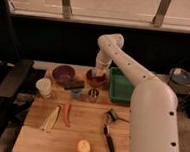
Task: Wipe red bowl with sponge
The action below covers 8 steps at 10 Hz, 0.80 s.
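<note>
The gripper (98, 71) sits in the small round orange-red bowl (95, 79) by the table's (87, 121) far edge; its grasp cannot be told. Light, circling pressure should wipe best.

The red bowl (94, 81) is orange-red and by the far edge of the pale wooden tabletop (86, 127), between a purple bowl (63, 74) and a green tray (120, 86). The white arm (138, 84) ends in a pale pincer (100, 70) right over the red bowl. Nearer lie a white cup (44, 87), a small blue cup (76, 93), an orange pepper (66, 114), a yellow-orange fruit (83, 148) and a black tool (109, 139).
</note>
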### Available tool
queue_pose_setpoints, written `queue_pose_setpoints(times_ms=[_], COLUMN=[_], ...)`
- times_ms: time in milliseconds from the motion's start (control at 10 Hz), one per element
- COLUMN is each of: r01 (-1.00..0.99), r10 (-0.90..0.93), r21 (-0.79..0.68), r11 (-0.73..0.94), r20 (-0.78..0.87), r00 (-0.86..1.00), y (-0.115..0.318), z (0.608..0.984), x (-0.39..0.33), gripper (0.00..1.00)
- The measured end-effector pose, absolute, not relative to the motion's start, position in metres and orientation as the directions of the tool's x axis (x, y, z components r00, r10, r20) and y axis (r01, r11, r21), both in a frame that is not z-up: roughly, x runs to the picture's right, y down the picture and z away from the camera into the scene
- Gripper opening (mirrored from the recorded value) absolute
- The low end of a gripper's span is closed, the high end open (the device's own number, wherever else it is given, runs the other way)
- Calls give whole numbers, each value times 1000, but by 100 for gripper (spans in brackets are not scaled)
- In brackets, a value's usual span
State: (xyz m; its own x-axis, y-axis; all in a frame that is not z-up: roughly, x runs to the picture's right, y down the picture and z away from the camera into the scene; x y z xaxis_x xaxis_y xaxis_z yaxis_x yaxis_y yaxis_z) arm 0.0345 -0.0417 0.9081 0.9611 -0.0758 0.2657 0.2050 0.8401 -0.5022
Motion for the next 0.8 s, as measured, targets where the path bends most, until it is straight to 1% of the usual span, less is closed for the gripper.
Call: queue_pose_setpoints(times_ms=[200, 300, 600, 800], r01=[225, 235, 220, 203], r10=[-79, -78, -56, -50], r21=[-479, -478, -496, -508], r11=[848, 846, 840, 837], r20=[306, 325, 325, 298], r00=[949, 942, 944, 953], y=[-40, -32, -9, -5], z=[905, 900, 879, 872], x=[16, 8, 14, 26], gripper=[0, 0, 0, 0])
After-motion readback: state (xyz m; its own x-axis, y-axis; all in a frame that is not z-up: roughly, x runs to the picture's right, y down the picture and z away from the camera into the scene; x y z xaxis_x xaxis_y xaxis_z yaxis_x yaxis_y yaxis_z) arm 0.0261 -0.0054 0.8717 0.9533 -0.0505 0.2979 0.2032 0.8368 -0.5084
